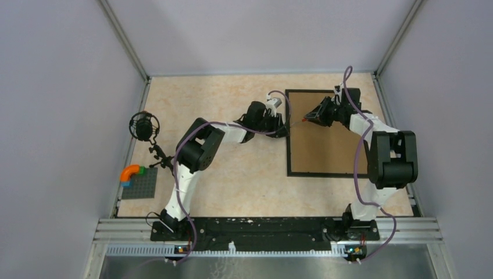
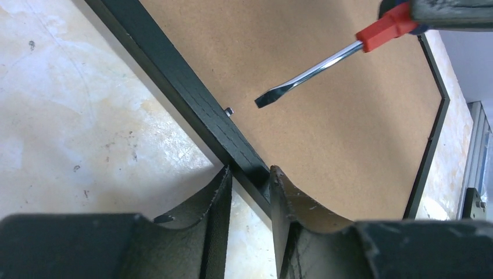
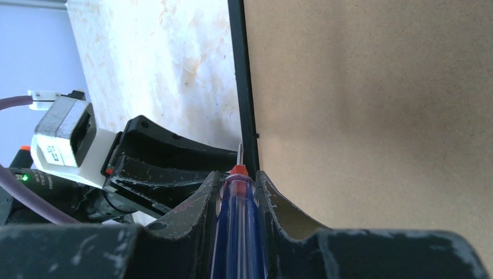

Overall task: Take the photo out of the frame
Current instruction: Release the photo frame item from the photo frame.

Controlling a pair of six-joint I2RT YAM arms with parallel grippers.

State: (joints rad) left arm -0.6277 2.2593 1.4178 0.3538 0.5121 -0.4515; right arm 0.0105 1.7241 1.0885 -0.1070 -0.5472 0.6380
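The frame [image 1: 289, 152] lies face down at the table's right, its brown board back [image 1: 325, 145] facing up. The photo is hidden under that board. My left gripper [image 1: 283, 125] sits at the frame's left rail [image 2: 174, 64], and its jaws [image 2: 249, 170] close across the black bar, one finger on each side. My right gripper [image 1: 312, 117] hovers over the board's upper left, shut on a blue-handled screwdriver [image 3: 238, 226]. The flat blade of the screwdriver [image 2: 308, 72] points down toward a small metal tab [image 2: 229, 111] beside the rail, without touching it.
A grey baseplate with an orange curved piece [image 1: 139, 182] lies at the table's left edge, and a black round device on a stalk [image 1: 143, 125] stands behind it. Walls close in the left, back and right. A metal rail [image 1: 267, 229] runs along the front.
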